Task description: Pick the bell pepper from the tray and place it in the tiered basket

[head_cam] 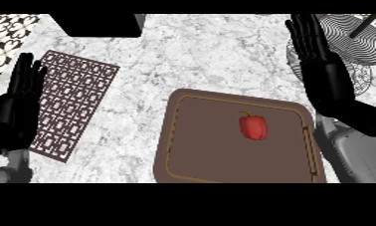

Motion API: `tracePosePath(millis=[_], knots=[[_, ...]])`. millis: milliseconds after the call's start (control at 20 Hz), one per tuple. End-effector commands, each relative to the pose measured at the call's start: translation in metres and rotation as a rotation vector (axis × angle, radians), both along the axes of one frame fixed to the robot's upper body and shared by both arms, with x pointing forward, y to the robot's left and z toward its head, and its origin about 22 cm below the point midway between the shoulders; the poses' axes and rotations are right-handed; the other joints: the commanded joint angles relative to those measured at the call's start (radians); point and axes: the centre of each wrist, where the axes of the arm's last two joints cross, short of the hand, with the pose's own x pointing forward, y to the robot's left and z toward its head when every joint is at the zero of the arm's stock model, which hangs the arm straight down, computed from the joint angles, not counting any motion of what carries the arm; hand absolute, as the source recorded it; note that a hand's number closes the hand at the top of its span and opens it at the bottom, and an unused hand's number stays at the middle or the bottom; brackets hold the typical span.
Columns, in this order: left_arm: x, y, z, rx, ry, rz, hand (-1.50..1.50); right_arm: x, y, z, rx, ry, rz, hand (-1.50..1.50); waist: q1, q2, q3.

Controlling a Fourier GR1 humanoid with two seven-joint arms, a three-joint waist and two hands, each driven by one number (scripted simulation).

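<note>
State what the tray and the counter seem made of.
Tray: flat matte brown with a thin lighter rim line, no grain showing; likely plastic, possibly wood. Counter: mottled white and grey veining, looks like marble or similar stone; its gloss cannot be told.

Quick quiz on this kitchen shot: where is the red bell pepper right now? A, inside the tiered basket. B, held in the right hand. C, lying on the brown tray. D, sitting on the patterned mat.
C: the bell pepper lies on the tray, toward its right side, while the right hand and left hand are both open and apart from it.
</note>
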Motion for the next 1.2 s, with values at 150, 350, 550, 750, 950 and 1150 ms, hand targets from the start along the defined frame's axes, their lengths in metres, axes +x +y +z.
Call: tracePosePath(millis=[150,350,550,750,950,1150], knots=[[-0.004,-0.047,-0.016,0.052,-0.012,-0.079,0.0,0.0,-0.04,0.029,0.138,0.019,0.232,1.5,-0.029,0.036,-0.013],[0.003,-0.068,-0.025,0.032,0.057,-0.14,0.0,0.008,-0.087,0.001,-0.01,0.178,-0.103,1.5,-0.058,0.055,-0.016],[0.005,-0.085,-0.015,0.027,0.065,-0.209,0.0,0.002,-0.058,-0.034,0.375,0.371,0.469,-1.5,-0.025,0.043,-0.009],[0.008,-0.106,-0.037,0.061,0.061,-0.165,0.0,-0.018,-0.12,-0.025,0.261,0.284,0.613,-1.5,-0.041,0.039,-0.013],[0.004,-0.107,-0.035,0.039,0.086,-0.18,0.0,-0.028,-0.148,0.036,-0.058,0.235,0.569,-1.5,-0.043,0.03,-0.014],[0.012,-0.097,-0.028,0.038,0.094,-0.147,0.0,-0.036,-0.149,0.11,-0.514,0.184,0.465,-1.5,-0.059,0.022,-0.016]])
